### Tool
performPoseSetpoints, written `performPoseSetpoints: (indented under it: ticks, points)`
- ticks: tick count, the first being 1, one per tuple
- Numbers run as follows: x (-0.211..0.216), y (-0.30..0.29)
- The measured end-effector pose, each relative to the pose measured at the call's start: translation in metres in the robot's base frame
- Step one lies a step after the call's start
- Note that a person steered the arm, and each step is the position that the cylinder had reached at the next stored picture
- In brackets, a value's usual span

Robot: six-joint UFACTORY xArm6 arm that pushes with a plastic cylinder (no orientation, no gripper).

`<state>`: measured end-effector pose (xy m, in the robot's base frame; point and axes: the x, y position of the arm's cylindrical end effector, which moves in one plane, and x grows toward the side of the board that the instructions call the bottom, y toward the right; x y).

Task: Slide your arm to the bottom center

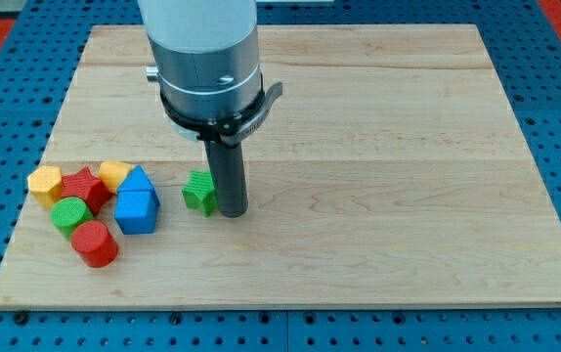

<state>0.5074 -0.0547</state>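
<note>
My tip (pixel 232 210) rests on the wooden board (pixel 378 196) a little left of the board's middle. It stands right beside a small green star-shaped block (pixel 200 192), on that block's right, touching or nearly touching it. The arm's grey and white body (pixel 207 54) rises above it toward the view's top. At the view's left lies a cluster of blocks: a yellow block (pixel 45 182), a red star block (pixel 84 188), a second yellow block (pixel 114 174), a blue cube, a blue triangular block (pixel 136 202), a green cylinder (pixel 68 213) and a red cylinder (pixel 95 243).
The board sits on a blue perforated table (pixel 554 117). The board's bottom edge (pixel 290 305) runs along the view's bottom. A red surface shows at the top corners of the view.
</note>
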Motion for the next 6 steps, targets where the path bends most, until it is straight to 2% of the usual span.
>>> performPoseSetpoints:
  ticks: [1,2,3,4,6]
  points:
    - [-0.02,-0.012]
    - [-0.021,-0.032]
    - [-0.054,-0.003]
    - [-0.07,-0.003]
    - [-0.077,-0.003]
